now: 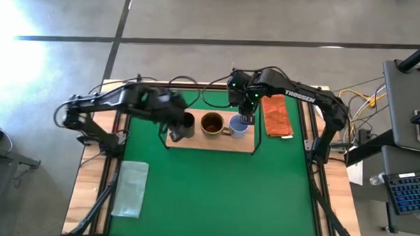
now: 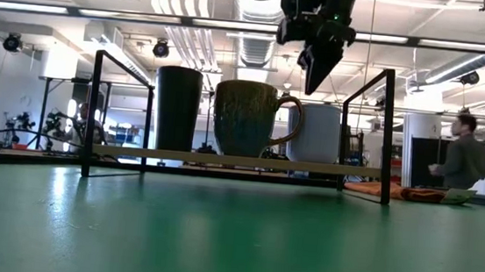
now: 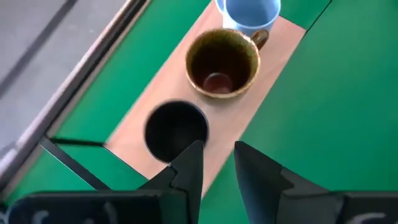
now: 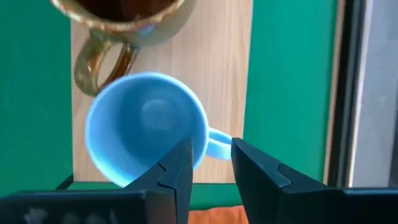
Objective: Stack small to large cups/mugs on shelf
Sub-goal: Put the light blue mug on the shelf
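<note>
Three vessels stand in a row on the light-wood shelf (image 1: 210,143): a black handleless cup (image 1: 187,124) at the left, a brown-gold mug (image 1: 212,124) in the middle and a pale blue mug (image 1: 239,126) at the right. They also show in the low view: the black cup (image 2: 177,108), the brown mug (image 2: 248,119) and the blue mug (image 2: 318,132). My left gripper (image 3: 217,165) hovers above the black cup (image 3: 176,129), slightly open and empty. My right gripper (image 4: 211,163) hovers above the blue mug's handle (image 4: 217,144), slightly open and empty; it is clear of the mug in the low view (image 2: 314,67).
An orange-brown folded cloth (image 1: 276,117) lies right of the shelf. A pale translucent cloth (image 1: 130,189) lies at the near left of the green mat. The shelf's black wire frame (image 2: 388,135) rises at both ends. People stand in the room beyond the table (image 2: 465,160).
</note>
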Available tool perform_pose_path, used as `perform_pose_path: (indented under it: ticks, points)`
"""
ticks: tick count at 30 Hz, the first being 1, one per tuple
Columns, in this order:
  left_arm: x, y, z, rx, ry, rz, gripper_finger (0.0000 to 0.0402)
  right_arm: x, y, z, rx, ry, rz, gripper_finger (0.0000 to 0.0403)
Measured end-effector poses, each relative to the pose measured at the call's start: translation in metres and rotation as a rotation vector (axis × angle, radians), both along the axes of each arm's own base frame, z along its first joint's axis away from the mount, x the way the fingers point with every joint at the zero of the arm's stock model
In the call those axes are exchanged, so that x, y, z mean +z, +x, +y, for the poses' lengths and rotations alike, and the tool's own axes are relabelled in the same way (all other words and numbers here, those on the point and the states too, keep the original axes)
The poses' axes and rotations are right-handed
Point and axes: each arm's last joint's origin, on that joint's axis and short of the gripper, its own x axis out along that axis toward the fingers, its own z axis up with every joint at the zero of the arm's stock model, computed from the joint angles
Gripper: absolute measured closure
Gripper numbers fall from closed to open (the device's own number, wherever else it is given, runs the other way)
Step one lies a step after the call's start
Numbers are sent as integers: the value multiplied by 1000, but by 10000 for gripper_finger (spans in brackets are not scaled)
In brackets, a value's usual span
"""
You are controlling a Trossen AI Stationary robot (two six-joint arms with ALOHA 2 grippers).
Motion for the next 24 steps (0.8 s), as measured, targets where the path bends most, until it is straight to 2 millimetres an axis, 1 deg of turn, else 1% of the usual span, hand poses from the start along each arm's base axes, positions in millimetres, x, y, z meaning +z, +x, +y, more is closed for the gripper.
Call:
perform_pose_path:
  ticks: [6,12,16,19,24]
  points:
    - [-27,-26,-4,99,-76,-98,324,-25,15,-1,26,22,69,300]
    - [-50,-47,-4,182,-130,-98,324,-32,20,3,49,24,91,294]
    - [-58,-51,-4,197,-142,-110,324,-37,23,1,50,21,101,296]
    - [-62,-49,-4,196,-143,-118,324,-43,25,0,48,30,121,303]
    - [-65,-48,-4,196,-141,-102,324,-48,26,0,35,38,145,327]
